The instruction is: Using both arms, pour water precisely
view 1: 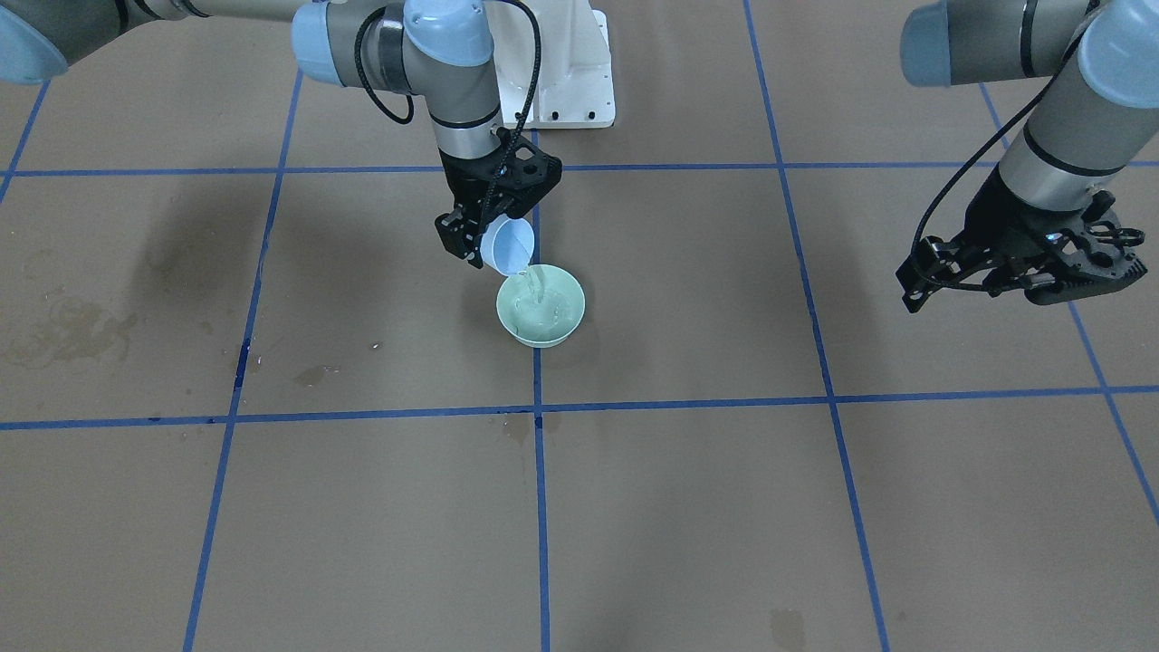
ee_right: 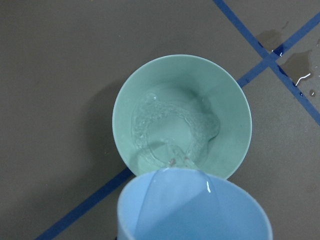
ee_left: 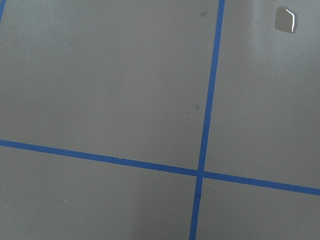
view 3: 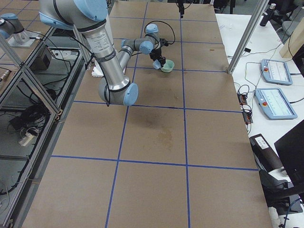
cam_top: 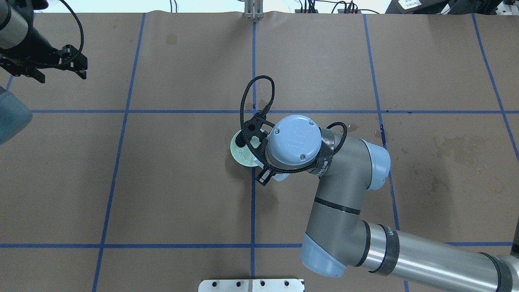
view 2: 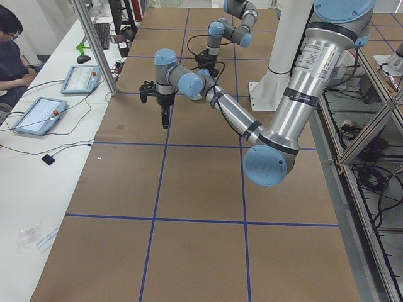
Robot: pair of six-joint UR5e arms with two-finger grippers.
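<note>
Water (ee_right: 172, 125) falls in a thin stream from the lip of the tilted light blue cup (ee_right: 195, 210) into the green bowl (ee_right: 231, 102) just below it. More of it lies rippling in the bowl's bottom. The right fingers (view 1: 460, 234) are closed on the cup from both sides and hold it just above the bowl's rim, on the robot's side of the bowl. The bowl stands upright on the brown counter (view 1: 688, 507), on a blue tape line (view 1: 541, 507). Small wet patches (ee_right: 300, 62) lie near the bowl, at a crossing of the tape. Well apart from the bowl, off to the robot's left, the left fingers (view 1: 916, 272) hang above the counter, spread apart with nothing between them.
</note>
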